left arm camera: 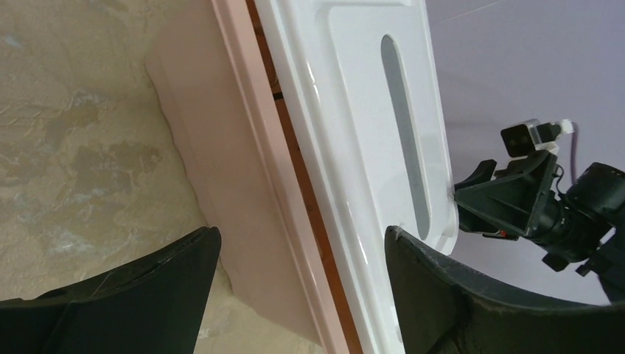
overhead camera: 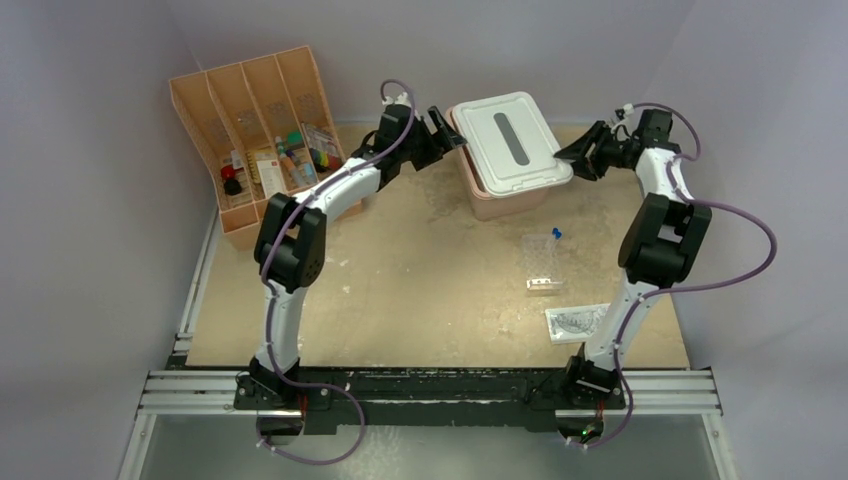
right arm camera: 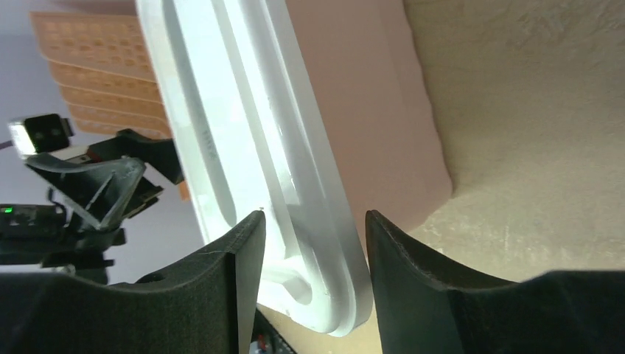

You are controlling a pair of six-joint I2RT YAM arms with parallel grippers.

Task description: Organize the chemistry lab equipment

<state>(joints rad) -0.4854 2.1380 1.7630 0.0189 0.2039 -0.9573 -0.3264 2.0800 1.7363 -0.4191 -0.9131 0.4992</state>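
A clear well rack [overhead camera: 541,262], a small blue-tipped dropper [overhead camera: 556,234] and a clear packet [overhead camera: 577,322] lie on the table's right half. My left gripper [overhead camera: 447,128] is open at the left edge of the white lid [overhead camera: 510,140] on the pink tub [overhead camera: 500,205]. In the left wrist view its jaws [left arm camera: 302,240] straddle the tub rim [left arm camera: 243,110] and the lid edge [left arm camera: 346,110]. My right gripper [overhead camera: 580,158] is at the lid's right edge. In the right wrist view its jaws [right arm camera: 315,214] are half open around the lid's rim [right arm camera: 243,133]. The tripod, forceps and flask are out of view.
The orange divided tray [overhead camera: 255,105] stands at the back left with several small items in its slots. The pink tub sits at the back centre, its lid slightly askew. Grey walls close in the table on the left, back and right.
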